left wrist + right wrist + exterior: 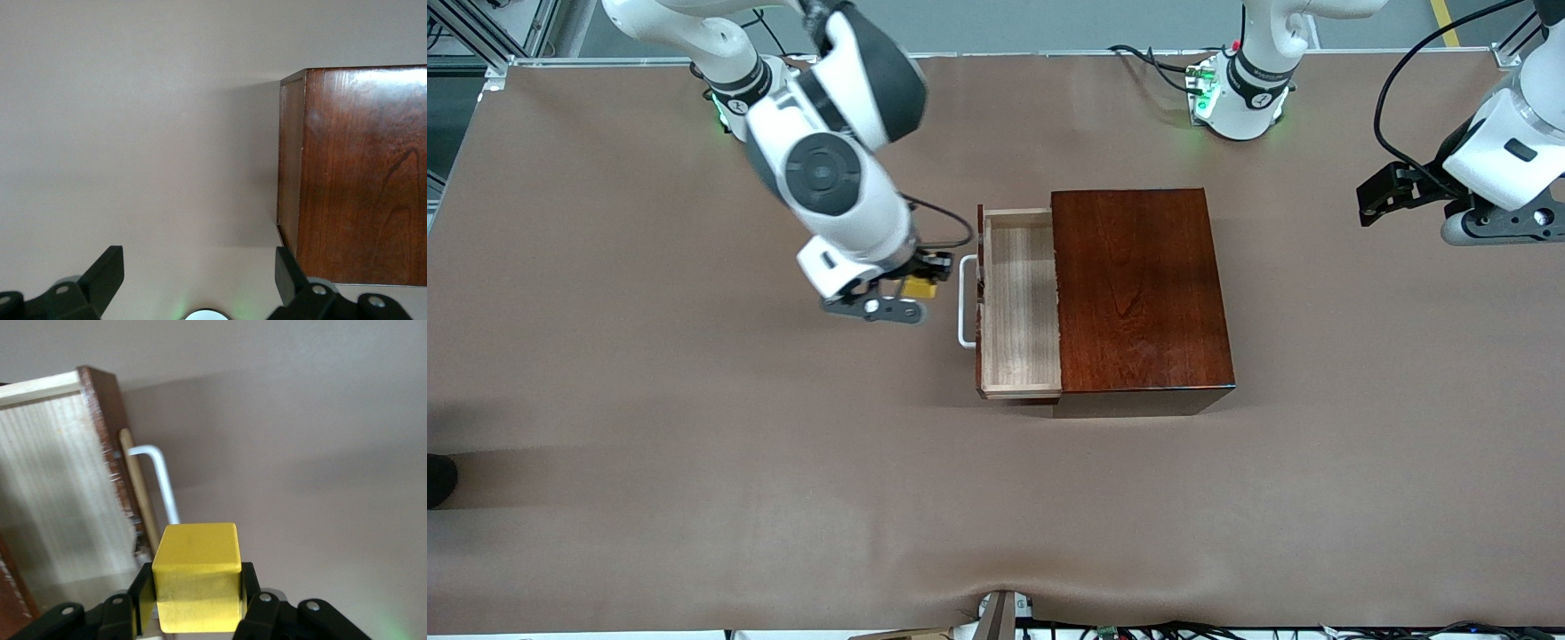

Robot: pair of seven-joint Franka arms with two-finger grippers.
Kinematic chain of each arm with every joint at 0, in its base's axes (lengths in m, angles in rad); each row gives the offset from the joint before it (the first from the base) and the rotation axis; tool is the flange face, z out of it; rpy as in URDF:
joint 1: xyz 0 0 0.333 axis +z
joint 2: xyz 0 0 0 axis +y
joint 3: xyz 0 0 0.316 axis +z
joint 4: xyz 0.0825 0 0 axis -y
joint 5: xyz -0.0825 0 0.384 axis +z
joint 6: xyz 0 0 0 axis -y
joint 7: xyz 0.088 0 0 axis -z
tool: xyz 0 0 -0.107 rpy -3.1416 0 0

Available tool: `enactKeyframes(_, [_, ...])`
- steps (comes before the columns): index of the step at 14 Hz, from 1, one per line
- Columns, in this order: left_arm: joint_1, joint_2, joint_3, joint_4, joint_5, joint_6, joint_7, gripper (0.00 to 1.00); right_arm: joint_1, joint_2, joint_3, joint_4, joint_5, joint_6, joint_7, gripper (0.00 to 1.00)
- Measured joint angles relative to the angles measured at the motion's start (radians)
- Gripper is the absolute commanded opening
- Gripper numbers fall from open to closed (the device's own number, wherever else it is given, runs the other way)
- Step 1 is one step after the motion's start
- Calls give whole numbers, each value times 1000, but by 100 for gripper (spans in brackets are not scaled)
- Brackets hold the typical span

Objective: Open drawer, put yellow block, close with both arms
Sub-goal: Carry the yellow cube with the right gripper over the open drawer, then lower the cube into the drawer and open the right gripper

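- Table [694,444]: brown covering, carries everything; wooden box taken as the landmark.
- Wooden box [1138,293]: glossy dark red, roughly mid-table, nearer the front camera than the left arm's base.
- Drawer [1021,302]: pulled out of the box toward the right arm's end of the table; pale-wood tray bare inside, dark red-brown front panel at its outer end.
- Handle [966,302]: white U-shaped bar on the drawer front, pointing away from the box.
- Left arm: waits off the box's closed end; left gripper [1392,197] up over the table there, fingers [107,273] spread wide, nothing between them. Box corner shows in the left wrist view.
- Right gripper [911,286]: over the table just beside the handle, outside the drawer; fingers [247,593] pressed onto two opposite faces of the yellow block.
- Yellow block [198,577]: off the table, pinched in the right gripper, not over the tray.
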Motion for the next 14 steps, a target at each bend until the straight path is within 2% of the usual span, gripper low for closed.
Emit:
enactKeyframes(5, [0, 0, -1, -2, 0, 0, 0, 100, 79, 101, 0, 55, 3, 96, 127, 0])
enactKeyframes(14, [0, 2, -2, -3, 0, 0, 0, 100, 127, 149, -1, 67, 40, 166, 201, 0])
